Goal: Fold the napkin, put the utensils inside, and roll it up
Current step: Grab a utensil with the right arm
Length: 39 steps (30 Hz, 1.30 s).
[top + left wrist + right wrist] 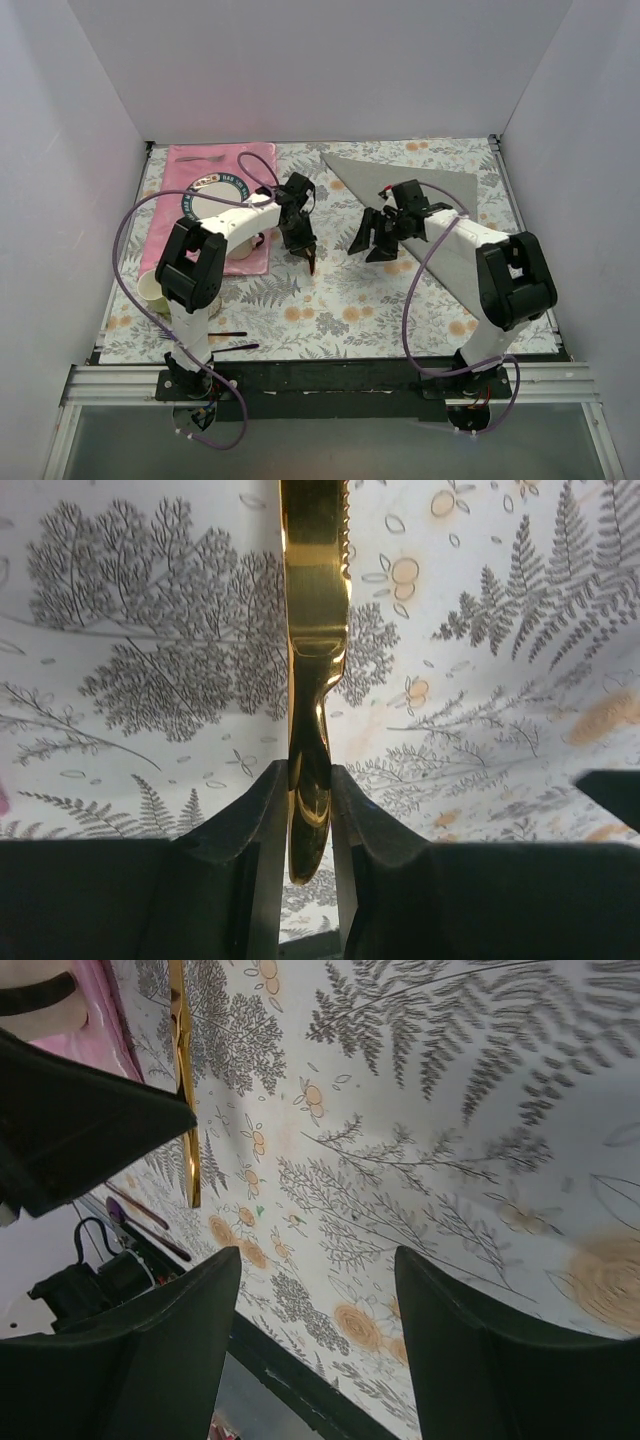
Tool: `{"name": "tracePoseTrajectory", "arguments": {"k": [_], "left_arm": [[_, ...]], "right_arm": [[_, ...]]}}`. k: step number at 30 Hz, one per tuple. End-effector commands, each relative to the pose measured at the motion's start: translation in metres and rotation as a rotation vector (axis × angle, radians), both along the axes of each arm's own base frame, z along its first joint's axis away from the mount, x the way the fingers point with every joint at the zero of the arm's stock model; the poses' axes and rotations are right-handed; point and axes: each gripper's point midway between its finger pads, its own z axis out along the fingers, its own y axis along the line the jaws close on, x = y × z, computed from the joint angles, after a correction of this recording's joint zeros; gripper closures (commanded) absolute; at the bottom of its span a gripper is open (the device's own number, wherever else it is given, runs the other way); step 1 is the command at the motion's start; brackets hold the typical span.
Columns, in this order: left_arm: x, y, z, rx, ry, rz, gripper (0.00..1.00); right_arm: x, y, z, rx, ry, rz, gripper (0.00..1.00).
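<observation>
The grey napkin [365,178] lies folded into a large triangle on the right half of the table, partly under my right arm. My left gripper [301,245] is shut on a slim golden knife [311,262] and holds it above the floral tablecloth, left of the napkin. In the left wrist view the jaws [310,800] clamp the knife's handle, and its serrated blade [315,600] points away. My right gripper [376,240] hangs open and empty beside the napkin's left edge. In the right wrist view its fingers [318,1290] stand wide apart, and the knife [183,1090] shows at the upper left.
A pink placemat [225,165] with a plate [212,195] lies at the back left. A cream cup [150,290] stands by the left arm. A purple spoon and a thin black utensil [232,341] lie near the front edge; they also show in the right wrist view [140,1215].
</observation>
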Motion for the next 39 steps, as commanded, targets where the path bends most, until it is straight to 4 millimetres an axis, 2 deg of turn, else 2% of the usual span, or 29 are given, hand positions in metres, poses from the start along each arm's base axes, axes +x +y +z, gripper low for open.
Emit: {"name": "tracePoseTrajectory", "arguments": {"k": [1, 2, 6, 9, 16, 20, 25, 28, 30, 31, 32, 34, 35, 36, 37, 38, 39], "left_arm": [[-0.014, -0.013, 0.033, -0.141, -0.042, 0.025, 1.0], [-0.015, -0.013, 0.037, -0.153, -0.057, 0.03, 1.0], [-0.026, -0.007, 0.031, -0.153, -0.039, 0.038, 1.0], [-0.029, -0.006, 0.031, -0.158, -0.041, 0.046, 1.0], [-0.035, -0.005, 0.035, -0.16, -0.049, 0.043, 1.0], [-0.037, -0.006, 0.035, -0.168, -0.047, 0.045, 1.0], [-0.04, -0.008, 0.034, -0.168, -0.044, 0.037, 1.0], [-0.039, -0.008, 0.036, -0.171, -0.048, 0.041, 1.0], [-0.039, -0.009, 0.041, -0.178, -0.051, 0.046, 1.0], [-0.039, -0.009, 0.044, -0.182, -0.052, 0.044, 1.0], [-0.038, -0.011, 0.051, -0.194, -0.058, 0.047, 1.0], [-0.037, -0.016, 0.073, -0.244, -0.093, 0.033, 0.79], [-0.038, -0.018, 0.083, -0.27, -0.111, 0.029, 0.55], [-0.04, -0.017, 0.108, -0.318, -0.159, 0.04, 0.48], [-0.039, -0.02, 0.123, -0.371, -0.185, 0.036, 0.42], [-0.039, -0.019, 0.138, -0.41, -0.212, 0.038, 0.35], [-0.037, -0.014, 0.144, -0.439, -0.214, 0.075, 0.31]], "right_arm": [[0.01, 0.054, 0.012, 0.115, -0.041, 0.04, 0.3], [0.007, 0.06, 0.005, 0.119, -0.018, 0.048, 0.3], [0.007, 0.086, 0.0, 0.157, -0.007, 0.055, 0.32], [0.006, 0.098, -0.009, 0.186, 0.026, 0.04, 0.32], [0.017, 0.116, -0.018, 0.229, 0.058, 0.025, 0.35], [0.024, 0.135, -0.02, 0.251, 0.052, 0.061, 0.38], [0.017, 0.148, -0.033, 0.269, 0.097, 0.08, 0.41], [0.011, 0.154, -0.036, 0.305, 0.125, 0.1, 0.54], [0.009, 0.156, -0.031, 0.338, 0.104, 0.126, 0.78], [0.005, 0.157, -0.022, 0.366, 0.087, 0.16, 0.92], [0.006, 0.154, -0.018, 0.378, 0.074, 0.178, 0.99], [-0.004, 0.149, -0.004, 0.414, 0.037, 0.273, 0.99], [-0.006, 0.146, 0.003, 0.436, 0.022, 0.313, 0.99], [-0.018, 0.137, -0.002, 0.403, 0.081, 0.344, 0.99], [-0.019, 0.136, 0.014, 0.408, -0.027, 0.442, 0.99], [-0.027, 0.128, 0.014, 0.38, -0.012, 0.472, 0.99], [-0.035, 0.124, 0.018, 0.386, -0.011, 0.504, 0.99]]}}
